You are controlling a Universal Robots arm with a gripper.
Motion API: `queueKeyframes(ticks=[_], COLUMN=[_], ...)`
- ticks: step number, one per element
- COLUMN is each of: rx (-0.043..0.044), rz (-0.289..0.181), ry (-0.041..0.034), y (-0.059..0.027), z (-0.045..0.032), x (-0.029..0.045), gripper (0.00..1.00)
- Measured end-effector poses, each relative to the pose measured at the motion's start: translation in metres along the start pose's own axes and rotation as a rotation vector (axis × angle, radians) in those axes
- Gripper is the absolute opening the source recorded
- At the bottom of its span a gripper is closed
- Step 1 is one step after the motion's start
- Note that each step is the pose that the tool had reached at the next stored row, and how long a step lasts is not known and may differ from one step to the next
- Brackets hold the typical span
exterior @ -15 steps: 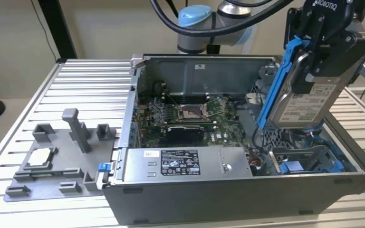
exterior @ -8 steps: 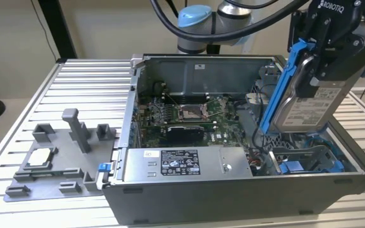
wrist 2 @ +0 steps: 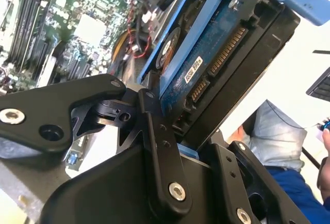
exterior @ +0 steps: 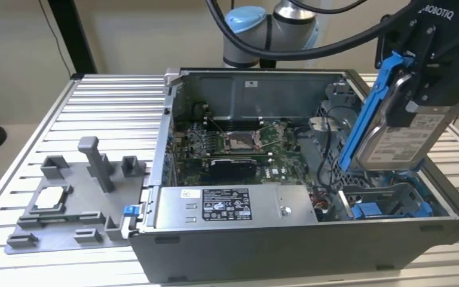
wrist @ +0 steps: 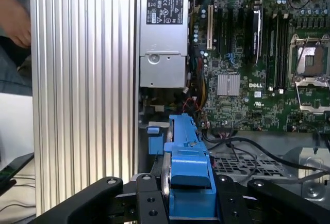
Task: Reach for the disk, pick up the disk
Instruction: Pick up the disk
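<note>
Blue-framed flat metal disk [exterior: 401,140] hangs clamped in the black tool [exterior: 429,89].

Metal, plastic and matt finishes

Dull silver-grey metal disk [exterior: 403,140] with white paper label, framed in glossy blue plastic; matt black claw [exterior: 441,72]; ribbed brushed-metal surface [exterior: 102,113]; matt grey plastic fixture [exterior: 70,203] near its corner.

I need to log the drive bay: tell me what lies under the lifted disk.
The disk, clamped in the gripper, hangs tilted above the open computer case. Below it sit blue bay brackets and cables. The bay floor directly beneath is hidden by the disk.
</note>
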State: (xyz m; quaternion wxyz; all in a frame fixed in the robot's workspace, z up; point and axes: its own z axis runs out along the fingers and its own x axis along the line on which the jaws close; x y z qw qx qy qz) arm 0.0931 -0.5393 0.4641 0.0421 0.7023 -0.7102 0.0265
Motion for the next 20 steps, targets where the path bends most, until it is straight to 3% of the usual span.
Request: queueKeyframes(ticks=[5,11,20], rx=[-0.0018,-0.0025,-0.0026], rz=[0.000,0.000,0.000], ry=[0.0001,0.0001,0.0001], y=[-0.0126,-0.0191,-0.0224], z=[0.0006,0.0013,0.0015], x=[0.0087,0.0182,0.0200], gripper=[0.00,0.00,0.00])
